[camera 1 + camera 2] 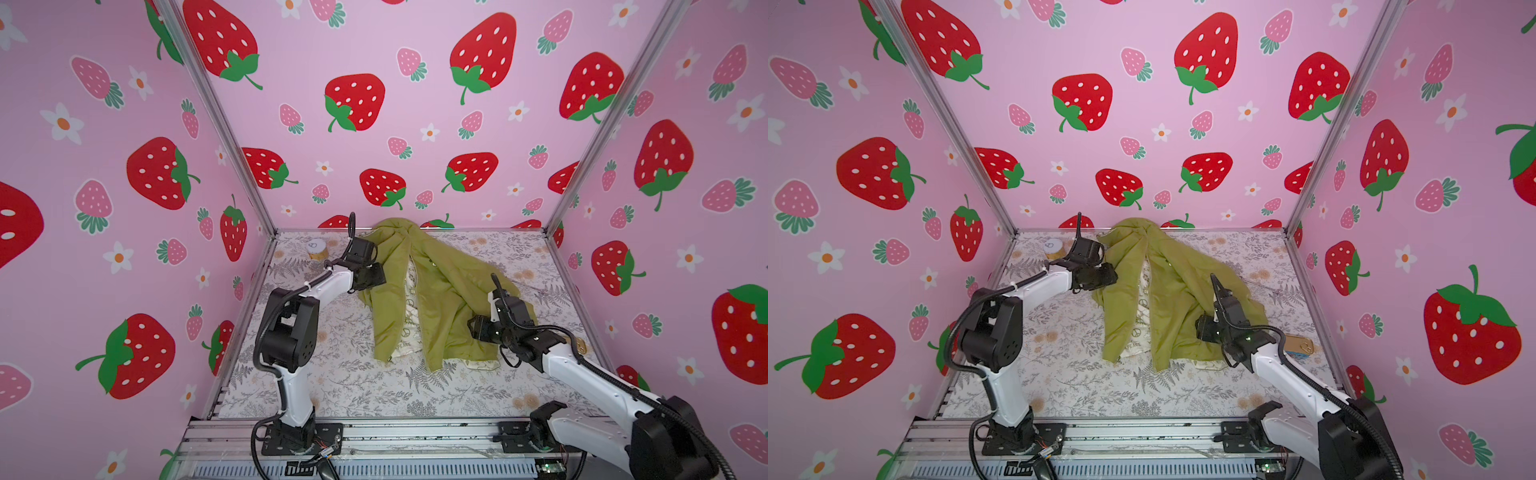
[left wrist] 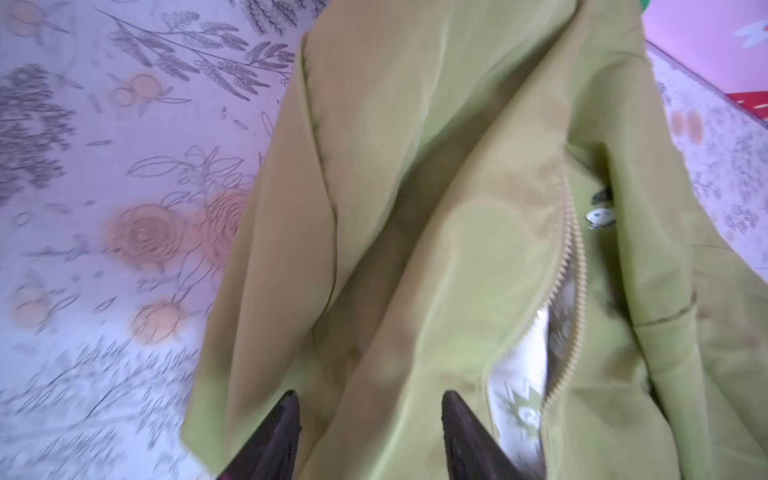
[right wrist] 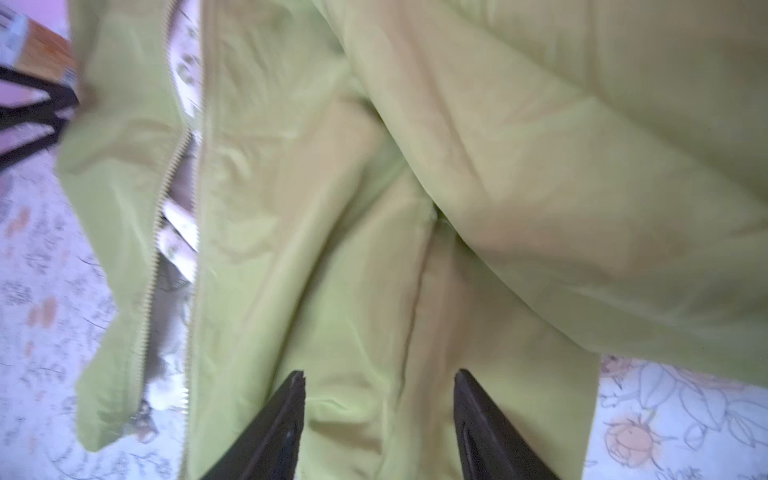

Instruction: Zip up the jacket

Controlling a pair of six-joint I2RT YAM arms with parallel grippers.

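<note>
1. The jacket (image 1: 428, 291) lies unzipped in the middle of the surface (image 1: 332, 395), cream lining (image 1: 409, 307) showing.
2. The left end effector (image 2: 370, 419) is over its upper sleeve side, jaws apart, gripping nothing.
3. The right end effector (image 3: 378, 399) is over its lower hem side, jaws apart, empty.
4. A small lidded jar (image 1: 317, 248) stands back left, its contents hidden.

White links (image 1: 328, 284), black joints (image 1: 291, 332), ribbed cables (image 1: 256, 349), dark hands (image 2: 370, 399)

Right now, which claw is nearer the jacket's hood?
The left claw: it sits beside the upper half of the jacket, close to the hood at the far end. The right claw is down by the hem.
</note>
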